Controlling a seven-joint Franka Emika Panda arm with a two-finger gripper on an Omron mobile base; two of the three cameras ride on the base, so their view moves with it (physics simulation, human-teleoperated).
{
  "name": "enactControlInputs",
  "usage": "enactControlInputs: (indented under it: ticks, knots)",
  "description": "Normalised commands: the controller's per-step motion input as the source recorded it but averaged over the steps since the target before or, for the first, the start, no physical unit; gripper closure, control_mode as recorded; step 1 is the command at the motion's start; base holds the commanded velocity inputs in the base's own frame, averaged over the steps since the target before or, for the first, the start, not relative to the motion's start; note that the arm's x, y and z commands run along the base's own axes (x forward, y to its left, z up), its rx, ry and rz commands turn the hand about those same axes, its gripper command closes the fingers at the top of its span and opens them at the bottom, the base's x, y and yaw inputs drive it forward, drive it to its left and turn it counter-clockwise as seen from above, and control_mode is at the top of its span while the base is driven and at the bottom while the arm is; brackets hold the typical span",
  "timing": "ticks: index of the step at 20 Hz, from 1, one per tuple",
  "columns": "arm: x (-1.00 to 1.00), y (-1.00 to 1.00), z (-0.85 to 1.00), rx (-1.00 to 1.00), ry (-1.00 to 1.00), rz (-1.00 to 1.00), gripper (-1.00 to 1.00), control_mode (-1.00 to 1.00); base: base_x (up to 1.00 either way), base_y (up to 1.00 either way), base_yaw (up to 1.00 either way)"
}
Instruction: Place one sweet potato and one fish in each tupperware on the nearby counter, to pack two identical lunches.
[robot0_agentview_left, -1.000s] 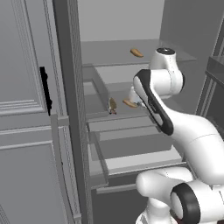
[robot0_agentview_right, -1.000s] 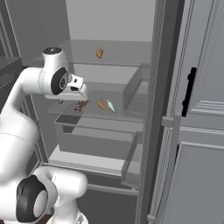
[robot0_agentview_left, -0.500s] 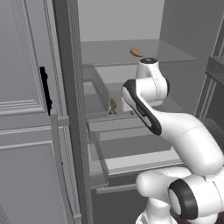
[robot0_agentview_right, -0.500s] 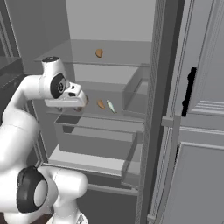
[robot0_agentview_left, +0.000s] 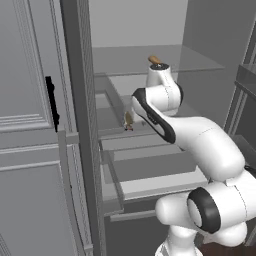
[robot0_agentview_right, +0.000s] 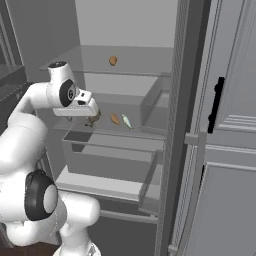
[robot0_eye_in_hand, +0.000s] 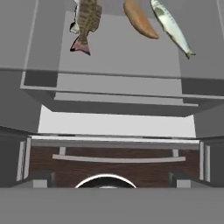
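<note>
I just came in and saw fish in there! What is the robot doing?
The robot arm is reaching into an open fridge. Its gripper is open and holds nothing. On the middle shelf lie a dark fish, a sweet potato and a silvery fish. Another sweet potato sits on the shelf above. Nothing has been picked up yet.

The light is soft and even, a bit dim and grey all over. No glare or bright spots. Shadows are faint; a dark one lies under the shelf in the hand view. Edges look slightly fuzzy everywhere.
</note>
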Motion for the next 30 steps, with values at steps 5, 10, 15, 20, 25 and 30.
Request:
enactControlInputs:
  ticks: [5, 10, 15, 20, 25, 30]
  knots:
    - [0.16, 0.14, 0.05, 0.01, -0.22, 0.0, -1.0, -1.0, 0.0, 0.0, 0.0]
    - [0.1, 0.12, -0.09, 0.0, -0.08, -0.01, -1.0, -1.0, 0.0, 0.0, 0.0]
    - [0.43, -0.05, -0.11, 0.19, 0.0, -0.02, -1.0, -1.0, 0.0, 0.0, 0.0]
    - [0.34, -0.01, -0.13, 0.06, 0.0, 0.02, -1.0, -1.0, 0.0, 0.0, 0.0]
    - [0.63, 0.21, -0.11, -0.04, 0.05, 0.03, -1.0, -1.0, 0.0, 0.0, 0.0]
    - [0.53, 0.17, -0.3, -0.02, 0.13, 0.0, -1.0, -1.0, 0.0, 0.0, 0.0]
